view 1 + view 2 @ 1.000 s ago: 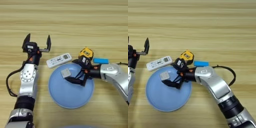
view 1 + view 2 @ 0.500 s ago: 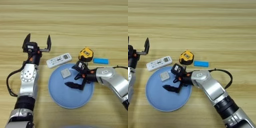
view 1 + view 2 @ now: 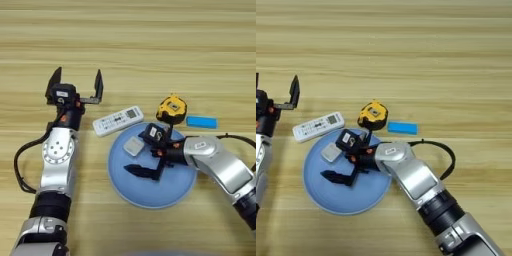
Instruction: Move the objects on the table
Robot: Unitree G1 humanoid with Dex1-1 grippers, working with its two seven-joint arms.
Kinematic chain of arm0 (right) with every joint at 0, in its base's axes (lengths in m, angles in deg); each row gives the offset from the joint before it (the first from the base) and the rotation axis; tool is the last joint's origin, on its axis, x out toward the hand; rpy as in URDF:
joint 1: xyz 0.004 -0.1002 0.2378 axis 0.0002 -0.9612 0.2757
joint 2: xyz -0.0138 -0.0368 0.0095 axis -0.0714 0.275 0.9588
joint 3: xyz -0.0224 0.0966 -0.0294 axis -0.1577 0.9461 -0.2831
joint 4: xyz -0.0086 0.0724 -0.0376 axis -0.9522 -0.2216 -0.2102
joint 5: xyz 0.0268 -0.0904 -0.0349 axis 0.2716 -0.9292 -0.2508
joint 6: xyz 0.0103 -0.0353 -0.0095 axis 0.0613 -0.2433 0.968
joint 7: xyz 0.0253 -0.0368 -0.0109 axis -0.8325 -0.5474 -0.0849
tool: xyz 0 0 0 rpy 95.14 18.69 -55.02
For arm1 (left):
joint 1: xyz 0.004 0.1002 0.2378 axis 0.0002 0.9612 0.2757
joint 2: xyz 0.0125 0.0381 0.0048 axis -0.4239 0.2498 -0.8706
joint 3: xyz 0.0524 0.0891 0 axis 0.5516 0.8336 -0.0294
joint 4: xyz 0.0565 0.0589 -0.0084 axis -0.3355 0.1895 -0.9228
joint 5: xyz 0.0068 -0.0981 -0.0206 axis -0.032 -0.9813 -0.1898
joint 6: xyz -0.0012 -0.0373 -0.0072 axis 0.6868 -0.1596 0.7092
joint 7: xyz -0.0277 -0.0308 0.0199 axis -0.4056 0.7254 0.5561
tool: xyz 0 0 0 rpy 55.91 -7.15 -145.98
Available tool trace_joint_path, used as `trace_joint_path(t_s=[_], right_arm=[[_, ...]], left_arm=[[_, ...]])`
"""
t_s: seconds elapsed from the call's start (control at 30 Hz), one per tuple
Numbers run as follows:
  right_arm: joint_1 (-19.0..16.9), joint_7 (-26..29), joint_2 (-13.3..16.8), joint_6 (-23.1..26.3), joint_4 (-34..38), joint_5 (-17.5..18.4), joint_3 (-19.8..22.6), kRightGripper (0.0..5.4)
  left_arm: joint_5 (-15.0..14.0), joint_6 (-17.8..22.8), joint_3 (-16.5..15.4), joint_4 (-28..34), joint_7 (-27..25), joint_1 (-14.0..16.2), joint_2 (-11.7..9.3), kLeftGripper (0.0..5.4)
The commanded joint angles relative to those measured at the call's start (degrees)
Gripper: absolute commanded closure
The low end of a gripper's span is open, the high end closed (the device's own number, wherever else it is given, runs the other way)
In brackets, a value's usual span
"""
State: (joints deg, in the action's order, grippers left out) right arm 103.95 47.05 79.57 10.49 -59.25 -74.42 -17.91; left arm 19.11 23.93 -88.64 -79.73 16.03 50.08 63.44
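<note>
The round blue plate (image 3: 172, 192) lies near the table's front middle, with the small pale square block (image 3: 134, 146) resting on its upper left part. My right gripper (image 3: 142, 167) is down at the plate just right of the block, its fingers either side of it, open and holding nothing; one black finger (image 3: 141, 172) stretches left across the plate. The white remote control (image 3: 118, 120) lies just off the plate's upper left rim. Beyond the far rim sit the yellow-black tape measure (image 3: 171, 110) and, right of it, the flat blue bar (image 3: 202, 122). My left gripper (image 3: 75, 85) stands open, left of the remote.
The wooden table (image 3: 150, 40) stretches wide beyond the objects. A black cable (image 3: 443, 155) loops off my right forearm, right of the plate. My left forearm (image 3: 56, 160) runs down the left side.
My right gripper has come down to the plate. The plate has slid a little to the right under the block. The left arm has not moved.
</note>
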Motion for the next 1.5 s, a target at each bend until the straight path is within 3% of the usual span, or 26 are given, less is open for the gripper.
trace_joint_path(t_s=[0.03,0.17,1.03,1.5], right_arm=[[0.3,0.0,-0.3,0.5,0.2,-0.8,-0.6,0.0],[0.1,0.5,-0.1,0.5,1.7,-1.1,-1.3,0.0],[-0.4,0.5,3.0,-0.8,3.1,-3.6,-0.4,2.94],[-0.2,0.6,2.7,-1.6,2.3,-4.3,-0.1,2.94]], left_arm=[[0.5,-0.2,0.2,-0.6,0.4,-0.8,0.4,0.03],[0.5,-0.2,0.2,-0.6,0.4,-0.8,0.3,0.03],[0.2,-0.5,0.1,-1.5,0.3,-1.4,0.2,0.0],[0.1,-0.9,0.0,-2.3,0.1,-1.7,0.1,0.0]])
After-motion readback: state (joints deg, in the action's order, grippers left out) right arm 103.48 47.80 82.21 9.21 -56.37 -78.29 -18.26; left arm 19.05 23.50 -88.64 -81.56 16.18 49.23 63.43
